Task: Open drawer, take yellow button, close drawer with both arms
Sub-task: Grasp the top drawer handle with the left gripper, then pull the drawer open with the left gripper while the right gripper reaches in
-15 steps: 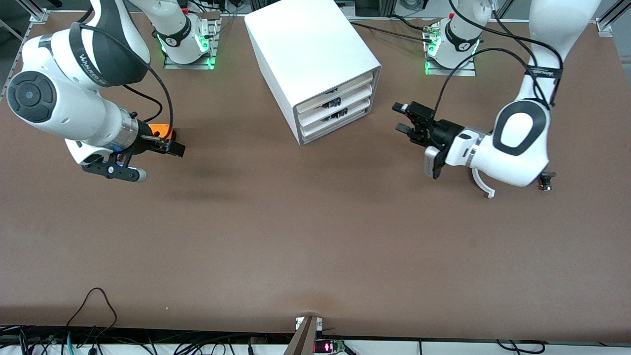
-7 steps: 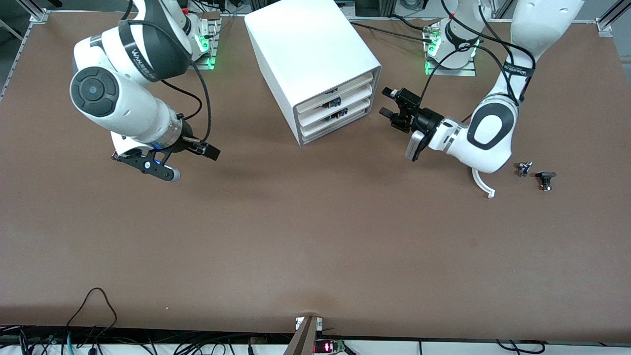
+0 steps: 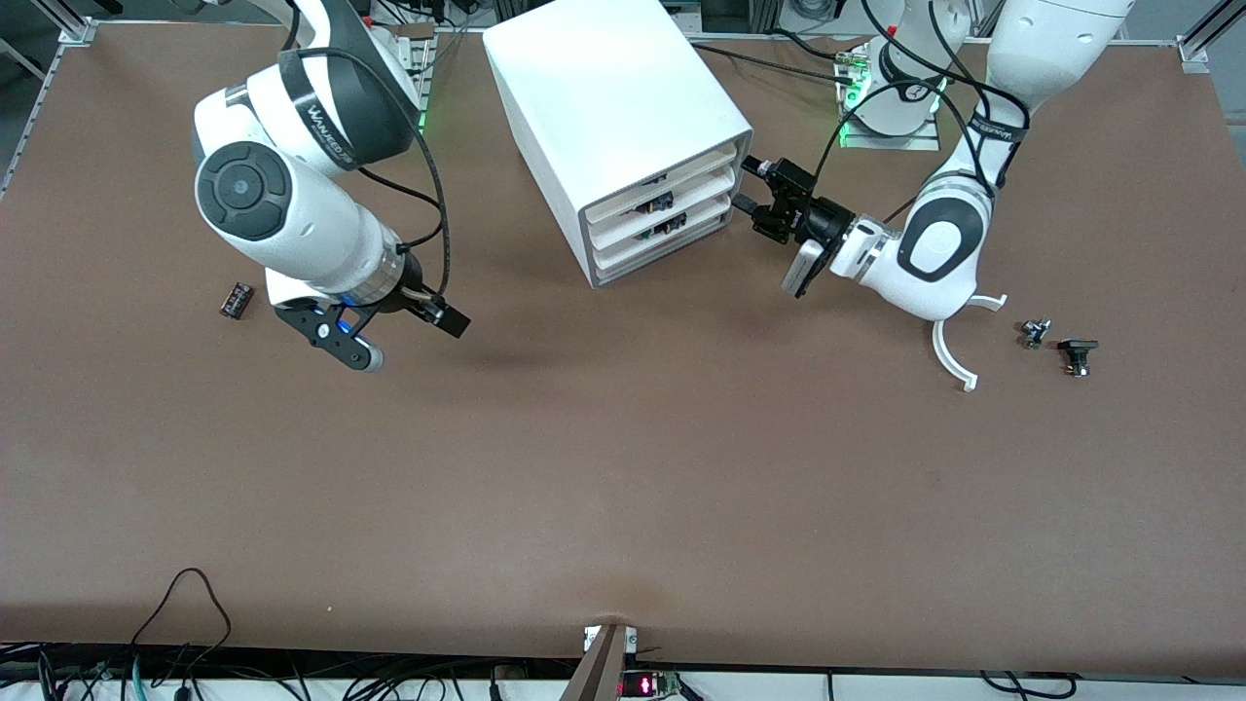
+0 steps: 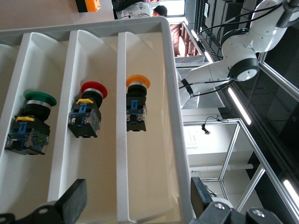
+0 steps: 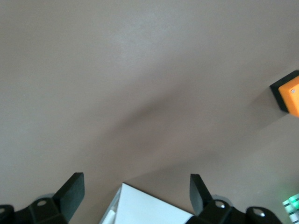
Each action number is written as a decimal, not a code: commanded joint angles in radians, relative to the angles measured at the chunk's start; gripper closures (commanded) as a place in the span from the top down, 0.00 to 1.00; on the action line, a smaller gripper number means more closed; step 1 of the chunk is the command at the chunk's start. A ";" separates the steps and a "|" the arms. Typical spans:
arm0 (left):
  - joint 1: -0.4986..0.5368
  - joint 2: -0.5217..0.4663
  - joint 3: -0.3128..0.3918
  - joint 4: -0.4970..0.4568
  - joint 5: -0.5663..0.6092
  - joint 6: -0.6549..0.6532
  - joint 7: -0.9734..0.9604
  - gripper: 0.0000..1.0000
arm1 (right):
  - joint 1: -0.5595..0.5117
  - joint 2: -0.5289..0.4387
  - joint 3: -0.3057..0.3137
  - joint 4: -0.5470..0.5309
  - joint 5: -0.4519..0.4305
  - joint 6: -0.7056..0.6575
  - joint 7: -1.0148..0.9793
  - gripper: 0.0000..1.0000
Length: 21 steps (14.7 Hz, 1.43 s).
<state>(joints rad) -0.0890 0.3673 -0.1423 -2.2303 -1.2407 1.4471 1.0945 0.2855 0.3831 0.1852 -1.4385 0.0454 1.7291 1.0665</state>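
Stage: early, by my judgement; the opening step had not been completed and nothing had been taken.
Drawer: the uppermost drawer [image 3: 672,170] sat in the white cabinet [image 3: 608,107], at about twelve o'clock on the table [image 3: 623,487]; from the front it looked flush with the drawers below it.
Button: the orange-yellow-capped button [image 4: 136,105] lay in the top drawer, beside a red-capped button [image 4: 88,114] and a green-capped button [image 4: 32,123] in the two lower drawers.
Left gripper: the left gripper [image 3: 764,200] stood right at the cabinet's front edge, level with the upper drawers, fingers spread apart and grasping nothing; contact with the drawer could not be told.
Right gripper: the right gripper [image 3: 443,316] hovered over bare table toward the right arm's end, at about ten o'clock, fingers spread and empty.
Other parts: an orange cube [image 5: 287,91] showed at the edge of the right wrist view; a small black part [image 3: 1077,352] lay at about three o'clock.
Left to do: pull the drawer out, lift the button, push the drawer shut.
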 commanded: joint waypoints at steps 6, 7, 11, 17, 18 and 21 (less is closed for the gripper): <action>-0.009 0.030 -0.052 -0.035 -0.059 0.068 0.050 0.91 | 0.087 0.123 -0.004 0.214 0.010 -0.062 0.208 1.00; -0.009 0.038 -0.060 -0.037 -0.071 0.073 0.051 0.90 | 0.096 0.134 -0.004 0.236 0.011 -0.062 0.236 1.00; -0.009 0.042 -0.082 -0.055 -0.114 0.075 0.062 0.89 | 0.126 0.168 -0.003 0.289 0.013 -0.062 0.328 1.00; -0.011 0.056 -0.086 -0.071 -0.118 0.075 0.113 0.45 | 0.136 0.204 -0.003 0.371 0.063 -0.057 0.440 0.92; -0.011 0.059 -0.086 -0.071 -0.118 0.075 0.129 0.16 | 0.145 0.207 -0.003 0.381 0.062 -0.057 0.452 0.92; -0.011 0.064 -0.086 -0.071 -0.118 0.078 0.136 0.00 | 0.167 0.209 -0.003 0.392 0.062 -0.042 0.489 0.94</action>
<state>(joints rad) -0.0976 0.4229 -0.2229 -2.2927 -1.3305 1.5130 1.1928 0.4294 0.5643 0.1853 -1.1040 0.0955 1.6985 1.5134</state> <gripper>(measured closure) 0.617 0.066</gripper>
